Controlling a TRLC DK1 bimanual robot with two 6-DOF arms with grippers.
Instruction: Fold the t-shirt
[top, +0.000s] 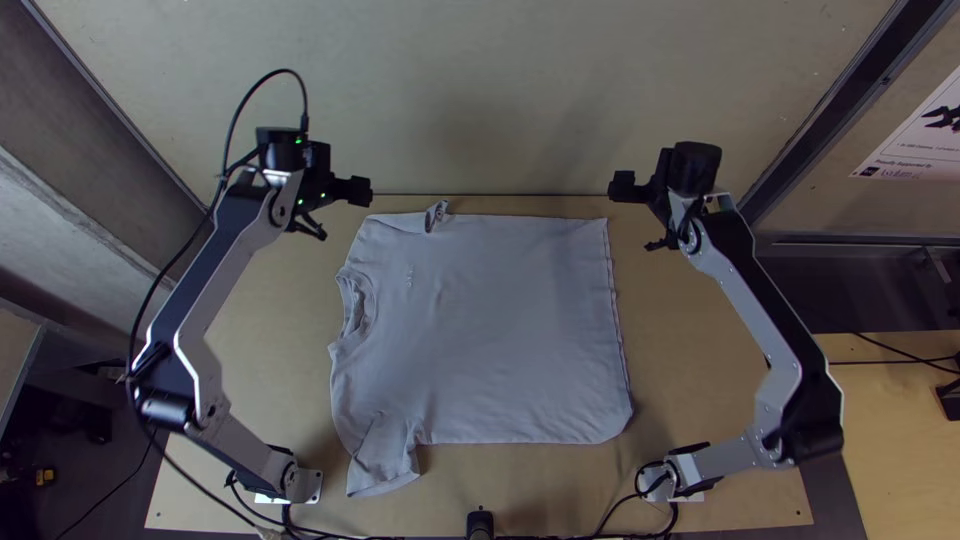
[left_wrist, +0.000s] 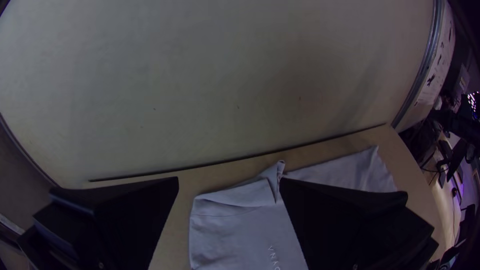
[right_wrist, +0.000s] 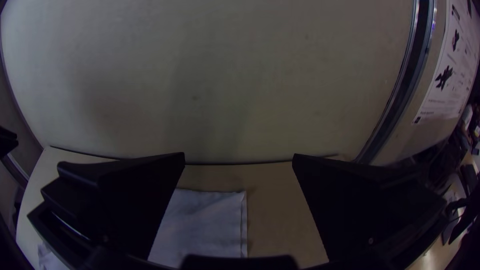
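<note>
T-shirt spread on table, fingers of left gripper and right gripper wide apart.

The bench has a light wooden top. Past its far edge, a thin dark line runs along the foot of a broad, pale wall, smooth with a few small specks and soft, blurry shadows. A dark metal post frames that wall to the right of the bench; farther right, a white poster with dark printed figures hangs on a beige panel. Left of the bench stand grey panels, with dark floor below. A second wooden table sits right of the bench, and beyond it small whitish-purple lights glow in a dim, cluttered area.
</note>
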